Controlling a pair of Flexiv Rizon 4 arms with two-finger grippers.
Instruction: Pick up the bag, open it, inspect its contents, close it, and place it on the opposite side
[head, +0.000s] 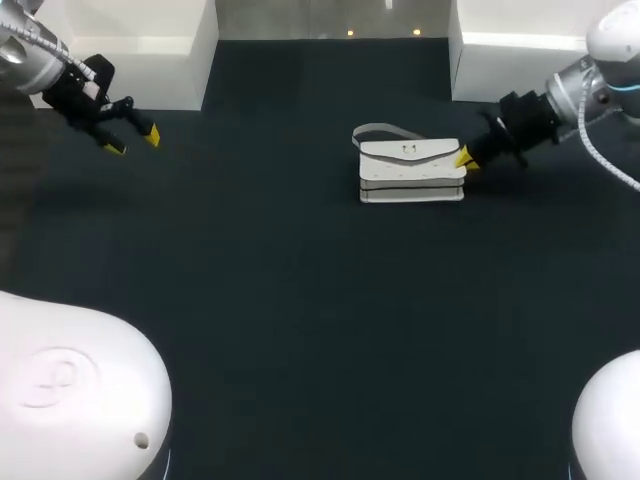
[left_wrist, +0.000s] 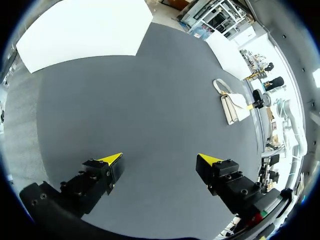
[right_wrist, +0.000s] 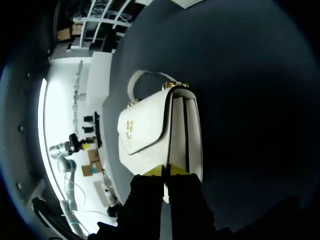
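Note:
A white handbag (head: 410, 170) stands on the dark table right of the middle, flap shut, with its grey strap (head: 380, 130) lying behind it. My right gripper (head: 465, 160) is shut, and its yellow tips pinch the bag's right end. In the right wrist view the bag (right_wrist: 155, 130) fills the space just ahead of the joined fingertips (right_wrist: 164, 170), which pinch the end panel near the flap's edge. My left gripper (head: 133, 141) hangs open and empty at the far left. In the left wrist view it (left_wrist: 160, 159) sits over bare table, with the bag (left_wrist: 234, 107) far ahead.
White blocks stand at the back left (head: 130, 50) and back right (head: 510, 60) of the table. The white robot bases fill the front corners (head: 70, 390) (head: 610, 420). Dark table surface (head: 300, 280) stretches between bag and left gripper.

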